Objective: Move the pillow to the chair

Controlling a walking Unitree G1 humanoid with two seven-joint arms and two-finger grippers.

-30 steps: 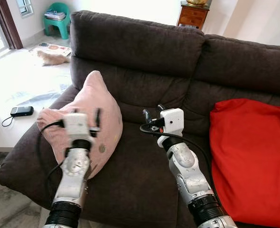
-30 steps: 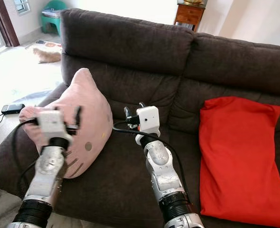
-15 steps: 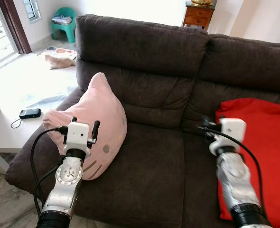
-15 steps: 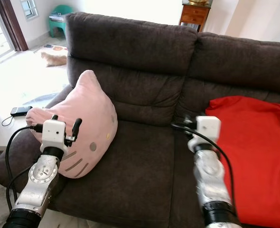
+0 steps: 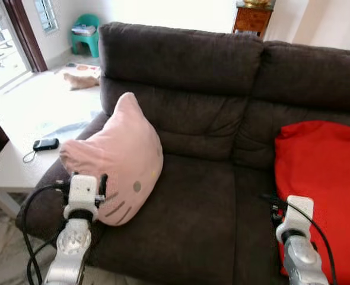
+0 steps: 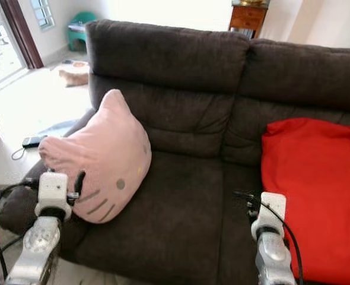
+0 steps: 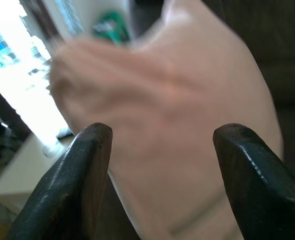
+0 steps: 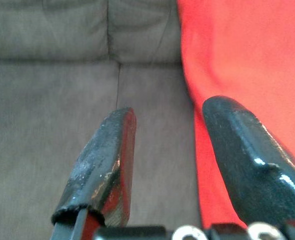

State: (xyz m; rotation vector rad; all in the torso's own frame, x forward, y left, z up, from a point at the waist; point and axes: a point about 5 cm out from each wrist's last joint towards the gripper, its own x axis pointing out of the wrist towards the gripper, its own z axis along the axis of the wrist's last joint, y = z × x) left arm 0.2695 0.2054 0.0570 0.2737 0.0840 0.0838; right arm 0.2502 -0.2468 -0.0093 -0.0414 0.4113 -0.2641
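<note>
Pink pillow point(image 7: 177, 125) blurred between left tool point(image 7: 160, 150) fingers.

The left arm rises from the lower left of the head frames, its tool point(image 5: 82, 179) pointing up with both black fingers point(image 7: 82, 175) spread wide apart. The right arm shows at the lower right, its tool point(image 6: 250, 200) held low, its fingers point(image 8: 105, 160) parted and holding nothing.
</note>
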